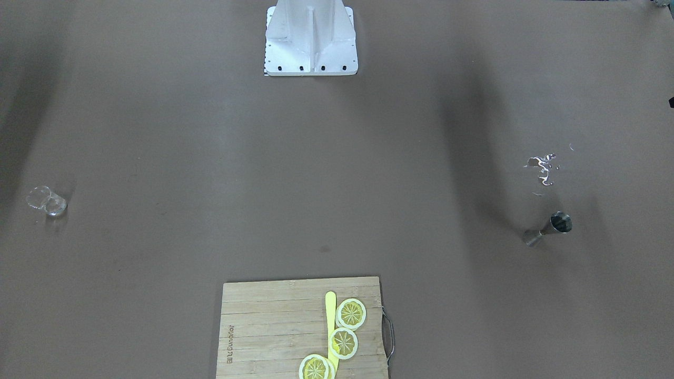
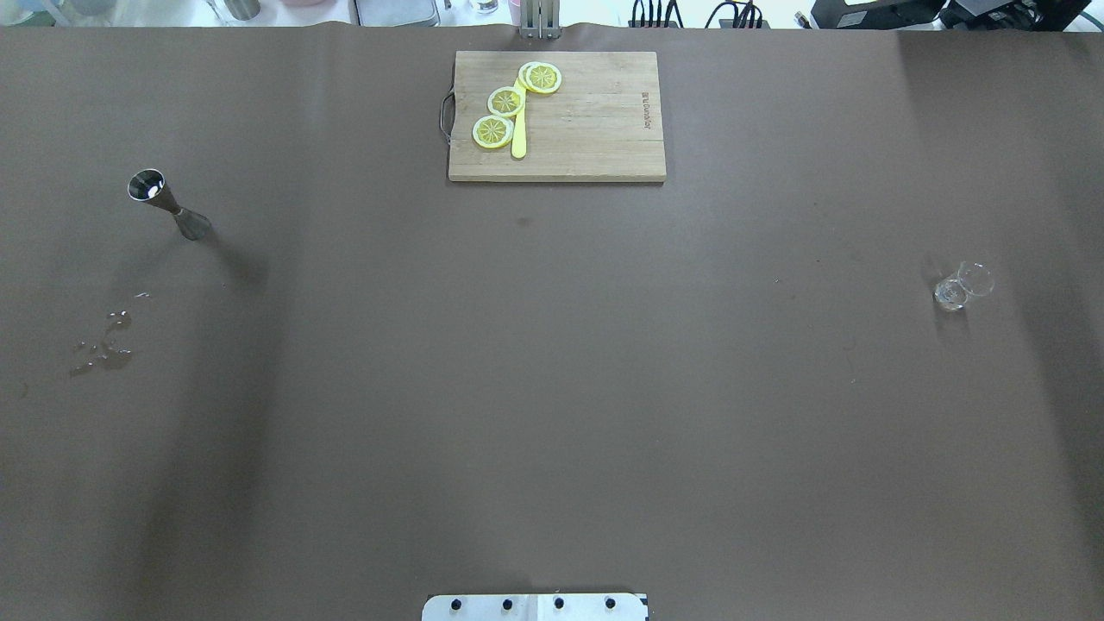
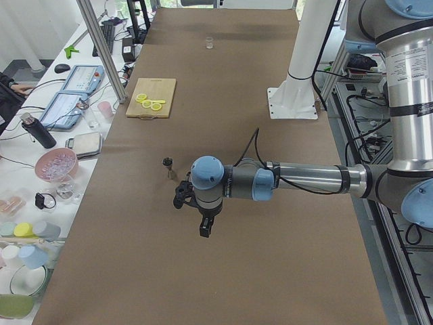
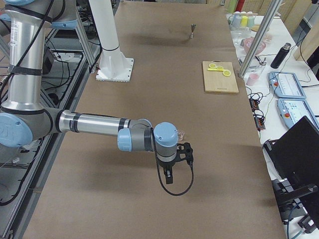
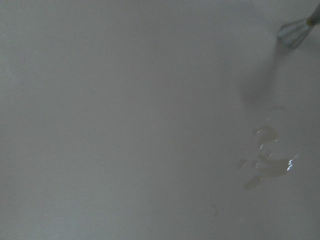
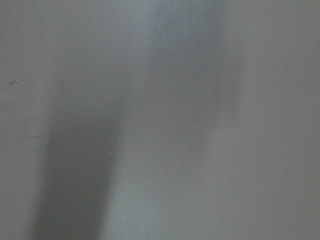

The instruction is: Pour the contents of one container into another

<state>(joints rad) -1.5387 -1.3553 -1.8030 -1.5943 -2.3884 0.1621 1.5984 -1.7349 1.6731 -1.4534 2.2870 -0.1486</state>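
A steel jigger stands upright on the brown table, on the robot's left; it also shows in the front view as the jigger. A small clear glass stands far off on the robot's right. My left gripper shows only in the exterior left view, hanging above the table a little nearer the camera than the jigger. My right gripper shows only in the exterior right view, pointing down over bare table. I cannot tell whether either is open or shut. Neither holds anything that I can see.
A small spill of liquid lies on the table near the jigger. A wooden cutting board with lemon slices and a yellow stick sits at the far middle edge. The white robot base stands at the near middle.
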